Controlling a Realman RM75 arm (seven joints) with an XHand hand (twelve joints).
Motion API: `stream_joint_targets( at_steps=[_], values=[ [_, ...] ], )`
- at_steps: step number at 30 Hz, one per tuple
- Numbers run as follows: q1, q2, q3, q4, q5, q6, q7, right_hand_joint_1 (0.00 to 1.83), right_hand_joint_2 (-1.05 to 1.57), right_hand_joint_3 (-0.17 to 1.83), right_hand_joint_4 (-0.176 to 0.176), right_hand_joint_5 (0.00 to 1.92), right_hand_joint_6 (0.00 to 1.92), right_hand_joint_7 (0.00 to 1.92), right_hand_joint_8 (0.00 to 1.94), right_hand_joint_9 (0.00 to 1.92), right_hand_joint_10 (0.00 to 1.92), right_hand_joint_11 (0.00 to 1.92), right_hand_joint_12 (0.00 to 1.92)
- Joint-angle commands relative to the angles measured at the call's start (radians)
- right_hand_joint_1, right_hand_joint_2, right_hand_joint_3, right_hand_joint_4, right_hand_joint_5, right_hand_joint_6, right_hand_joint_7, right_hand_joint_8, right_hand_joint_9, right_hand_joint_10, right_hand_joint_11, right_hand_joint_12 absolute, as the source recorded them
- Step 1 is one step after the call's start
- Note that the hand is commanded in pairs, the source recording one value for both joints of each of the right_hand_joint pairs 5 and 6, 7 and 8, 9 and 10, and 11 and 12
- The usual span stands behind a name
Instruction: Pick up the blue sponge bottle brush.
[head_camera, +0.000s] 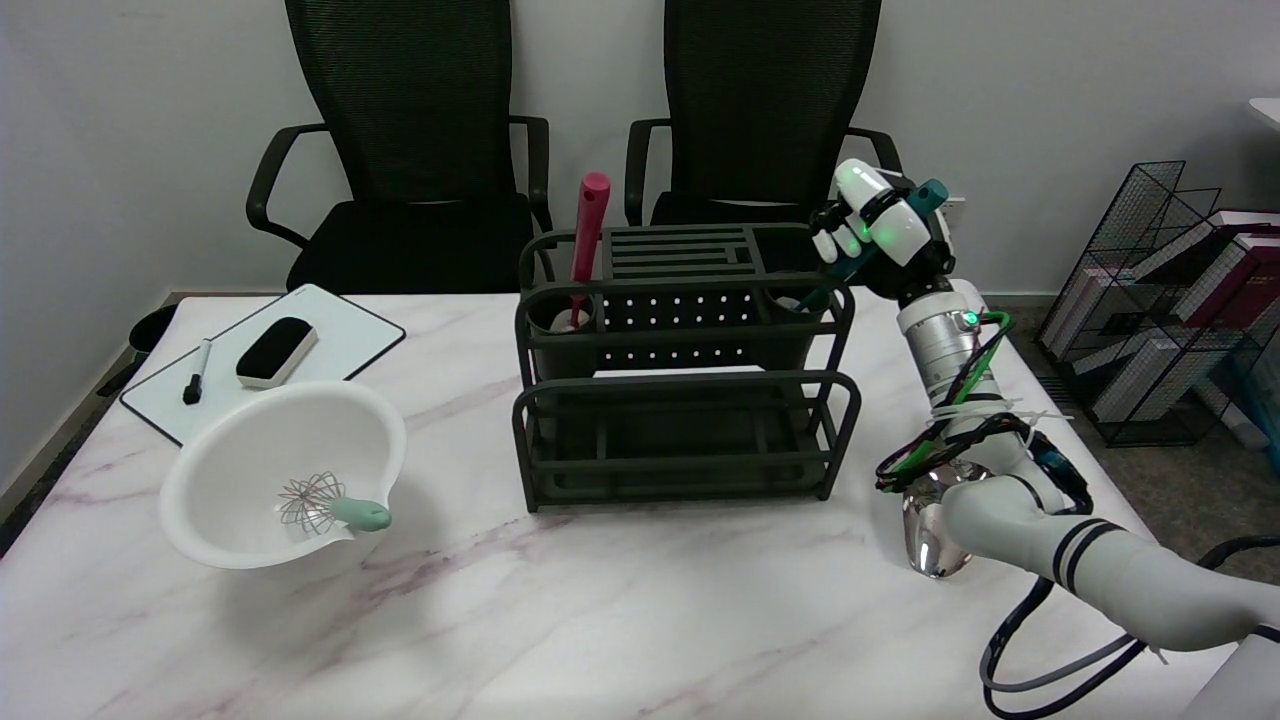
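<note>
The blue sponge bottle brush leans to the right out of the right-hand cup of the dark dish rack at the back of the table. Only its teal handle tip and a short stretch near the cup rim show. My right hand is at the rack's upper right corner with its fingers curled around the middle of the handle. The brush's sponge head is hidden inside the cup.
A red-handled brush stands in the rack's left cup. At the left are a white bowl holding a whisk, and a whiteboard with an eraser and marker. Two black chairs stand behind the table, and a wire book rack at the right.
</note>
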Motion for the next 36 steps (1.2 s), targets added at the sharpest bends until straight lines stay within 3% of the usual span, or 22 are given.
stream_joint_targets(
  at_steps=[1,13,21,36],
  values=[
    [0.003,-0.005,-0.001,0.004,-0.002,-0.008,0.0,1.06,1.19,0.7,0.0,1.92,1.92,1.92,1.92,1.9,1.9,1.67,1.67],
    [0.004,-0.012,0.0,0.007,-0.002,-0.008,0.0,1.15,1.19,0.66,0.0,1.92,1.92,1.92,1.92,1.92,1.92,1.75,1.75],
    [0.004,-0.012,0.001,0.025,0.001,-0.004,0.0,1.14,1.47,0.49,0.0,1.92,1.92,1.92,1.92,1.92,1.92,1.79,1.79],
    [0.004,-0.011,0.029,0.103,-0.005,-0.025,0.001,1.11,1.57,0.4,0.0,1.92,1.92,1.92,1.92,1.92,1.92,1.84,1.84]
  ],
)
